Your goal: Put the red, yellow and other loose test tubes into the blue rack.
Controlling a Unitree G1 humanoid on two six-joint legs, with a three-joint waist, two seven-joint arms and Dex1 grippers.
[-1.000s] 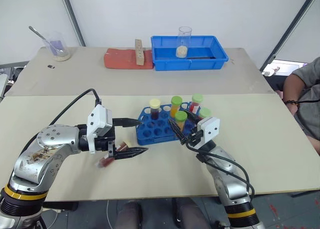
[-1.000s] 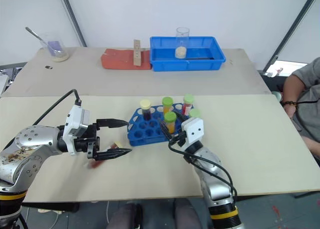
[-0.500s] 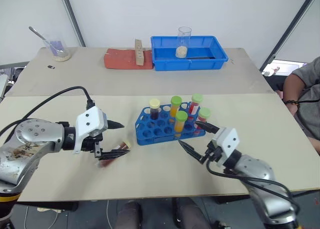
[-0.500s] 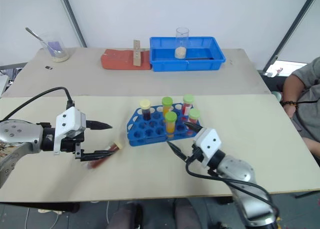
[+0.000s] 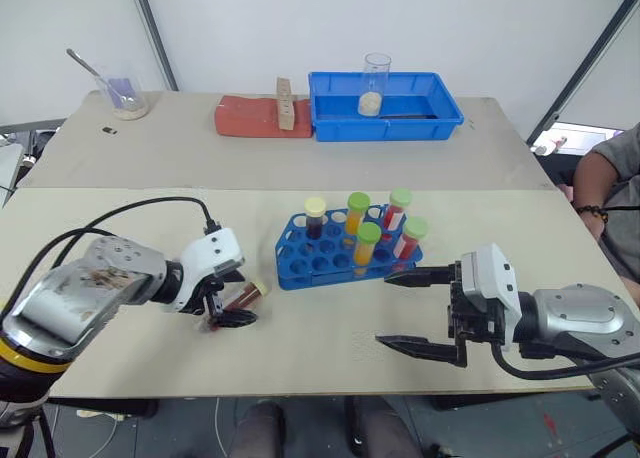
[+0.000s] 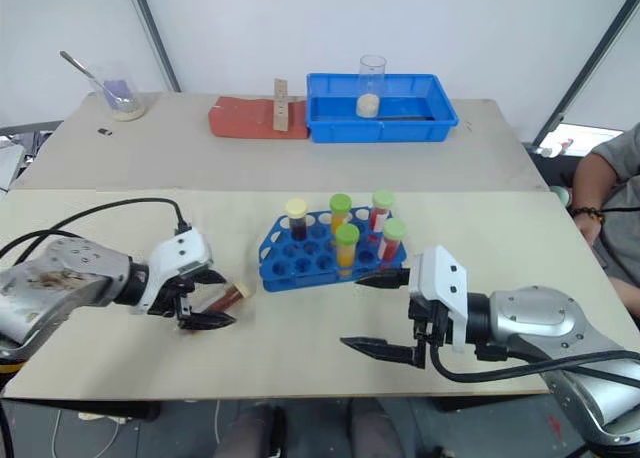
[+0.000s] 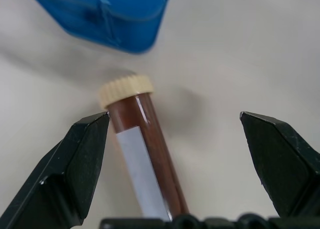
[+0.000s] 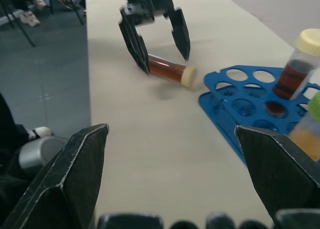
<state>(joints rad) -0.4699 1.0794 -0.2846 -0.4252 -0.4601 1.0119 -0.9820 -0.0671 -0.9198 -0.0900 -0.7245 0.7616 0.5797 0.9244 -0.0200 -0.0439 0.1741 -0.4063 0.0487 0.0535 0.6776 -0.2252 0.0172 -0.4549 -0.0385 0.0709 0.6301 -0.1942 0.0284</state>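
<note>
Nearest, the right gripper [image 5: 415, 311] hangs empty, fingers spread wide, just short of the blue rack [image 5: 340, 258]. The left gripper [image 7: 177, 161], fingers apart, straddles the last loose tube [image 7: 142, 154], lying on the table [image 5: 150, 218] beside the rack. It looks ready to close on the tube, then lift, upright and seat it in a free hole.

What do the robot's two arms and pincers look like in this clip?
Both arms are rounded silver-grey metal with a yellow-and-black band further up each arm. Each wrist carries a white boxy block with a black cable looping from it. The left pincer and right pincer each have two black, tapered, pointed fingers. The left arm's shell looks scuffed brown.
</note>
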